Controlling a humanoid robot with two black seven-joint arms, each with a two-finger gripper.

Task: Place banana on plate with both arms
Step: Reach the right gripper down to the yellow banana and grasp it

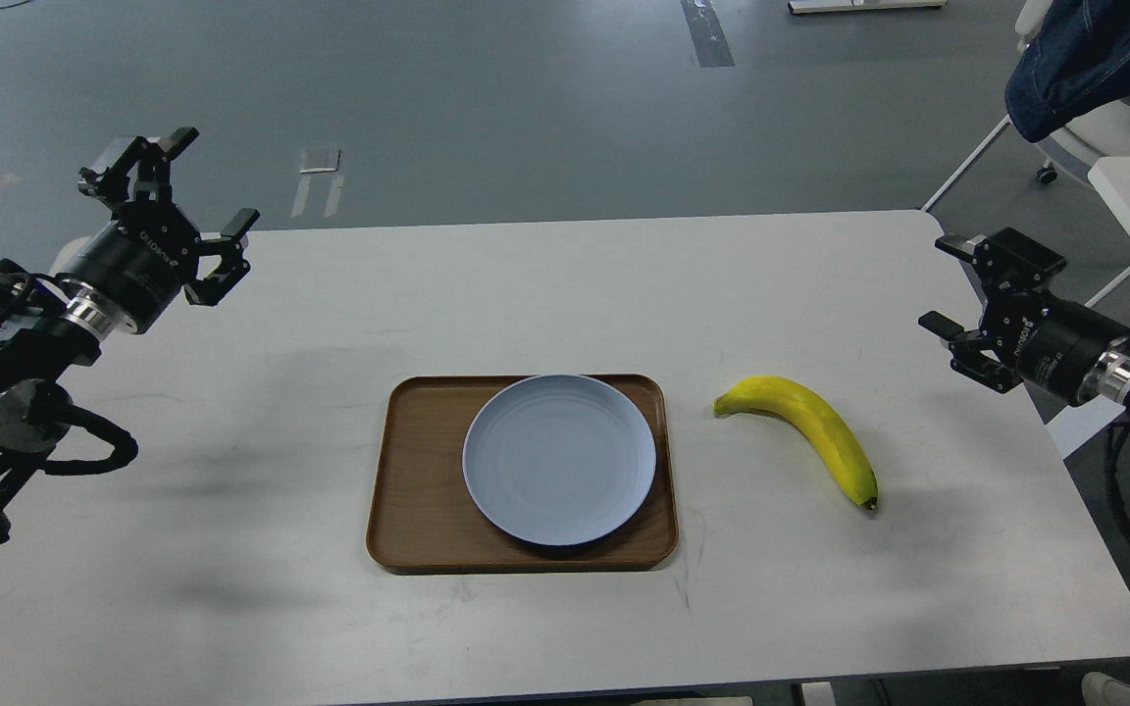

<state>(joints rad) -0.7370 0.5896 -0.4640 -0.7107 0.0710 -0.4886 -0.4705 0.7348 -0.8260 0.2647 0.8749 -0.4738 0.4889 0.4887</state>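
Between the two claws, on the white worktop [231,608], sits a brown tray [418,510] carrying the blue-grey plate [559,459]. Banana [810,435] lies flat on the worktop just right of the tray, nearer the right claw [957,294], apart from it. Right claw: fingers spread, holding nothing. Left claw [202,186]: fingers spread, holding nothing, well apart from the tray.
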